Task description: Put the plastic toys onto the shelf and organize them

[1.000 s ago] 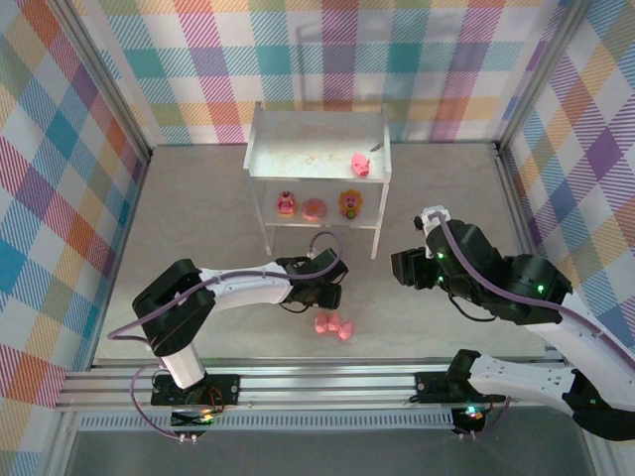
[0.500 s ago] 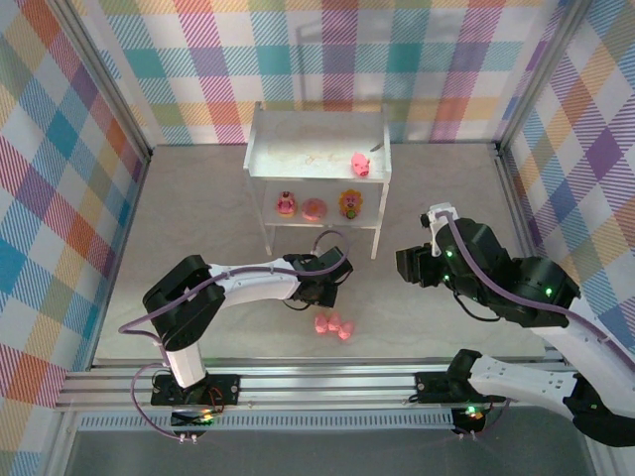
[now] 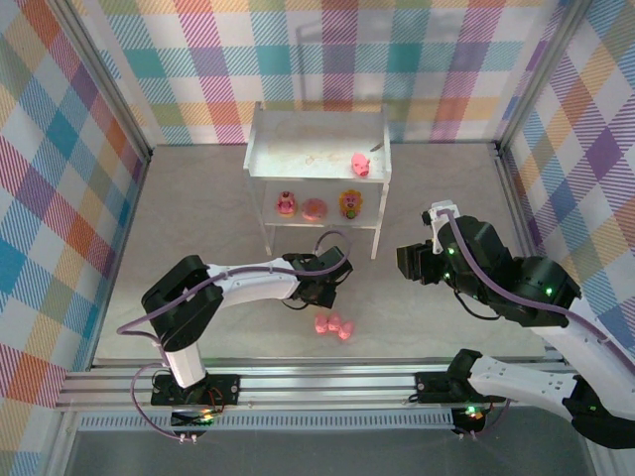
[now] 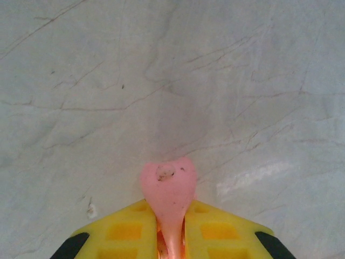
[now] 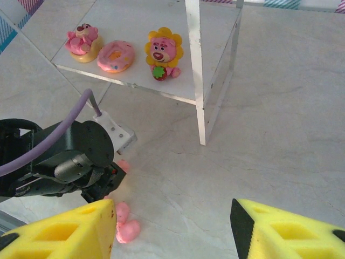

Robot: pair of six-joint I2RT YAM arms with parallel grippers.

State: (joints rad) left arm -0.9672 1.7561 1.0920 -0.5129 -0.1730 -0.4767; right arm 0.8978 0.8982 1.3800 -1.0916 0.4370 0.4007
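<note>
My left gripper [image 3: 302, 297] sits low on the table in front of the shelf [image 3: 298, 149], shut on a small pink pig. In the left wrist view the pig [image 4: 168, 183] sticks out between the yellow fingers [image 4: 126, 229]. Three more pink pigs [image 3: 334, 325] lie together on the table just in front of it. One pig [image 3: 361, 164] stands on the shelf's top. On the lower tier are a pink-red figure [image 5: 82, 39], a pink donut [image 5: 115, 56] and a yellow-orange figure [image 5: 163, 54]. My right gripper [image 3: 411, 264] hovers open to the right, holding nothing.
The shelf's thin white front leg [image 5: 198, 81] stands between the two arms. Plaid walls enclose the table on three sides. A metal rail [image 3: 317, 382] runs along the near edge. The left arm's purple cable [image 5: 59, 135] loops above its wrist.
The left gripper's jaws have closed on the pig while staying in about the same spot. The right gripper has barely moved.
</note>
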